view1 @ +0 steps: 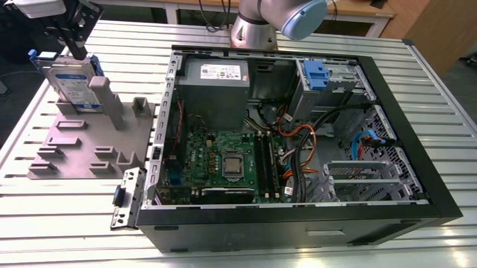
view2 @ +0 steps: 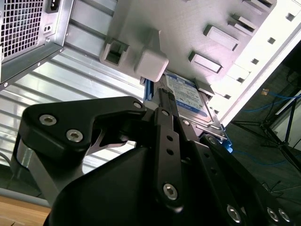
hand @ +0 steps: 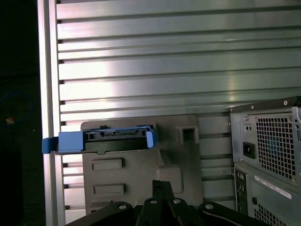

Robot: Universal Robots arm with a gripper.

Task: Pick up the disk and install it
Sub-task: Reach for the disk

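The slatted metal surface (view1: 44, 223) carries an open computer case (view1: 439, 184) at its middle. A grey holding stand (view1: 75, 151) sits beside the case, toward the surface's edge on the exterior view's left.

The disk (view1: 75, 84) stands upright on edge in a slot at the stand's far corner, its blue carrier around it, well apart from the case's drive bay. Nothing is installed yet.

The tool (view1: 75, 47) hangs at the disk's upper edge. It is pressed together, not pinching the carrier.

I judge this to be the pick-up step. Lifting calls for a firm, centred hold and a straight pull upward, clear of the stand's grey post (view1: 104, 100) just beside the disk.
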